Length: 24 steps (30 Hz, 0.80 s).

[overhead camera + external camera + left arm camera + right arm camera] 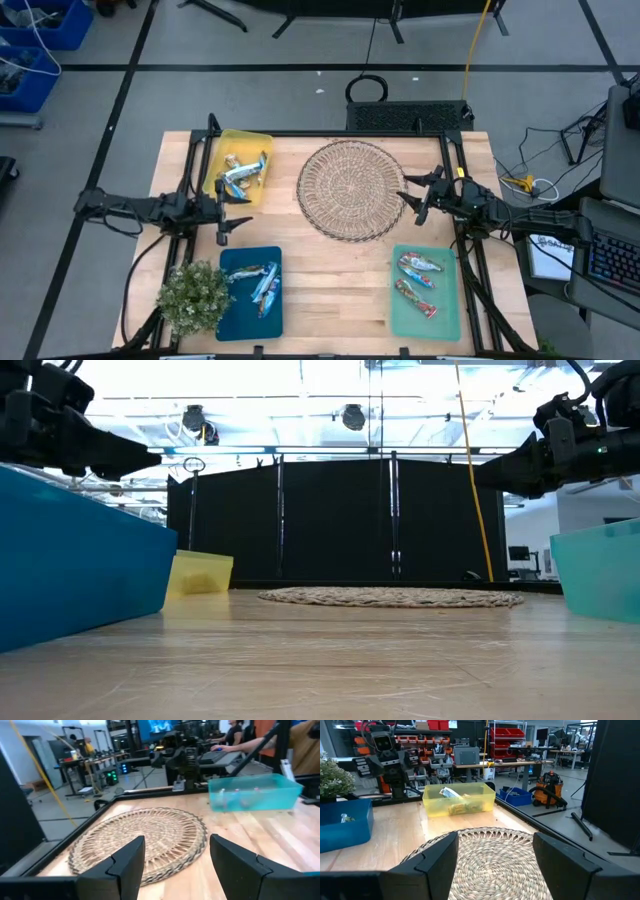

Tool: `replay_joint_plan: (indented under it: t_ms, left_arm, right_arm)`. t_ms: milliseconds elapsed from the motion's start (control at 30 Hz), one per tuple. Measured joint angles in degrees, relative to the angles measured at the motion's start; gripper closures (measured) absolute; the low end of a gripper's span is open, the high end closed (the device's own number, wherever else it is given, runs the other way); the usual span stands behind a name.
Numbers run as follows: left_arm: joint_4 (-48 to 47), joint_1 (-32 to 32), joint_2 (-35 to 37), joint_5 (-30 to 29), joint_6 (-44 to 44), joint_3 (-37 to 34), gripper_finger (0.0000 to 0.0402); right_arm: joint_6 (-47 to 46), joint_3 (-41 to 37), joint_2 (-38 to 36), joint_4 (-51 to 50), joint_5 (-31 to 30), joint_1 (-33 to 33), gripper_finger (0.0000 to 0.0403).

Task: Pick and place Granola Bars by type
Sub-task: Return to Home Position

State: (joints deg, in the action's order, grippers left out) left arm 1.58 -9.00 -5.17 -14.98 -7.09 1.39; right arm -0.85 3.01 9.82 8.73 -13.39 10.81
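Observation:
Granola bars in shiny wrappers lie sorted in three trays: blue-silver ones in the yellow tray [241, 172], blue ones in the blue tray [258, 284], red-orange ones in the green tray [419, 281]. The round wicker mat [350, 189] lies bare at the table's middle, flat on the wood. My left gripper [233, 210] hovers open at the mat's left side, between the yellow and blue trays. My right gripper [413, 195] hovers open at the mat's right rim. In each wrist view the open fingers frame the mat [145, 840] [490, 857].
A small potted plant [193, 293] stands at the near left corner beside the blue tray. Black frame rails run along the table's left, right and far edges. Bare wood lies between the blue and green trays. People sit at desks beyond the table in the left wrist view.

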Motion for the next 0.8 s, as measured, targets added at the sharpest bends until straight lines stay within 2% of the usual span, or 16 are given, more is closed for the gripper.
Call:
replay_joint_plan:
  t_ms: [200,367,500,633,800]
  left_arm:
    - [-0.42,3.33,0.28,0.57,-0.24,0.06,0.0176]
    - [-1.76,6.03,1.55,6.54,0.06,0.19,0.0176]
    - [-2.08,8.45,1.88,7.86,0.13,0.19,0.0176]
    - [-3.14,10.8,1.86,14.73,0.07,0.19,0.0176]
    - [-3.19,13.31,1.86,15.42,2.7,0.19,0.0176]
  right_arm:
    - [-0.01,0.0,0.0,0.0,0.0,-0.02,0.0156]
    - [-0.01,0.0,-0.02,0.0,0.01,-0.01,0.0156]
    - [-0.02,0.0,-0.02,-0.02,0.0,-0.02,0.0156]
    - [0.0,0.0,-0.01,-0.02,0.02,0.0,0.0156]
    - [-0.02,0.0,0.0,-0.02,0.0,-0.02,0.0156]
